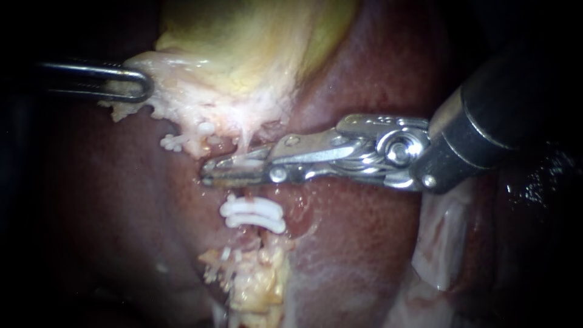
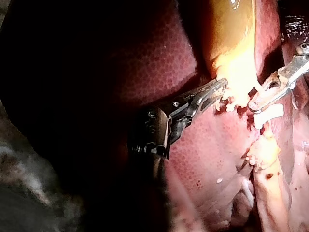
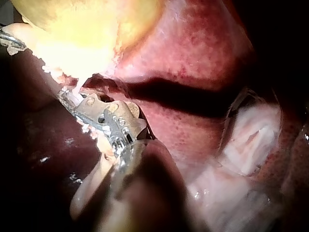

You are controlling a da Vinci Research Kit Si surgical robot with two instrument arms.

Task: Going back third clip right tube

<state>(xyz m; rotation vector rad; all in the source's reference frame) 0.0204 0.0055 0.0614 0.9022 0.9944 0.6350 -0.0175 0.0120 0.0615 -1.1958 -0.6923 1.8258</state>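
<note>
My right instrument (image 1: 209, 172) comes in from the right, and its metal jaws lie across the thin tube that hangs below the gallbladder (image 1: 243, 54). A narrow gap shows between the jaws, with a white clip (image 1: 242, 162) lying in it. Two more white clips (image 1: 252, 214) sit on the same tube just below the jaws. My left instrument (image 1: 141, 85) enters from the left and is shut on the pale edge of the gallbladder. The left wrist view shows the left instrument (image 2: 219, 89) gripping that edge, with my right instrument (image 2: 256, 104) beside it.
Dark red liver (image 1: 121, 200) surrounds the site. Small white clips (image 1: 173, 143) sit on tissue to the left of the right jaws. Yellowish fatty tissue (image 1: 255, 285) lies below the clipped tube, and pale tissue (image 1: 443, 243) lies under the right shaft.
</note>
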